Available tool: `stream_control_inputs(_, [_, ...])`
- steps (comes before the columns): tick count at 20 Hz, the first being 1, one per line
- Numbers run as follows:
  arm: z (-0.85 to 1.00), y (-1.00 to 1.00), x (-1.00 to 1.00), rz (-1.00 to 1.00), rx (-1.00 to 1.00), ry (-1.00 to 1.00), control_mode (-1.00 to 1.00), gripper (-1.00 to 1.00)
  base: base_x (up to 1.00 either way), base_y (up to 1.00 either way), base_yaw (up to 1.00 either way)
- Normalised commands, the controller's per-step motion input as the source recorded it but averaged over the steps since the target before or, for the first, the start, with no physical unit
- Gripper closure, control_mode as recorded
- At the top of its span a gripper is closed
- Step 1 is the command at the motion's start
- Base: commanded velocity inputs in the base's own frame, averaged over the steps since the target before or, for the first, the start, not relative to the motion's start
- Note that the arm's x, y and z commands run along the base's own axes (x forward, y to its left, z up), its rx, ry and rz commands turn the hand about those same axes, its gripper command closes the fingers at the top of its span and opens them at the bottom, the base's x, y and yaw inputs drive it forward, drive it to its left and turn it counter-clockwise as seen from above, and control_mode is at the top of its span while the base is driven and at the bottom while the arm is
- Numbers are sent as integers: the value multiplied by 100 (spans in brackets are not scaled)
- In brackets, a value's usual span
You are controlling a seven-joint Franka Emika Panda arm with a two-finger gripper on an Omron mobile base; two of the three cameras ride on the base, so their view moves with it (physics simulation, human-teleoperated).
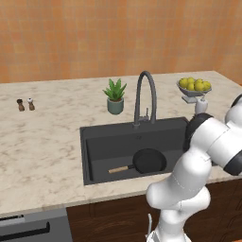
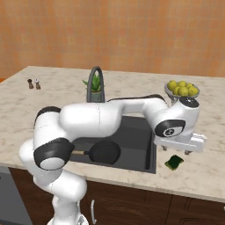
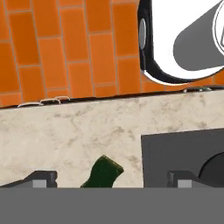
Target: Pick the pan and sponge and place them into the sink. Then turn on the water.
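Note:
The black pan [image 1: 148,160] with its wooden handle lies inside the dark grey sink [image 1: 108,142], also seen as pan [image 2: 104,152] in sink [image 2: 138,140]. The dark green sponge [image 2: 174,162] rests on the counter just right of the sink. My gripper [image 2: 176,151] hovers directly over it, open. In the hand view the sponge [image 3: 103,172] sits between the two spread fingertips of the gripper [image 3: 113,178], untouched, with the sink corner [image 3: 175,148] to its right. No water is in view at the faucet [image 1: 144,94].
A bowl of lemons [image 2: 182,89] stands behind the gripper on the right counter. A potted plant [image 1: 115,96] sits left of the faucet, and two small shakers [image 1: 26,104] stand far left. The orange tiled wall backs the counter.

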Motion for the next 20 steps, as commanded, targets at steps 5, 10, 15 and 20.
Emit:
stream_control_inputs(5, [-38,54,56,-22,-2,7,-100,-100,0,0,0])
stream_control_inputs(10, [-43,41,66,-19,-8,10,-100,-100,0,0,0])
stream_control_inputs(15, [-50,8,68,-14,-1,13,-100,-100,0,0,0])
stream_control_inputs(20, [-51,-1,61,-11,0,9,-100,-100,0,0,0])
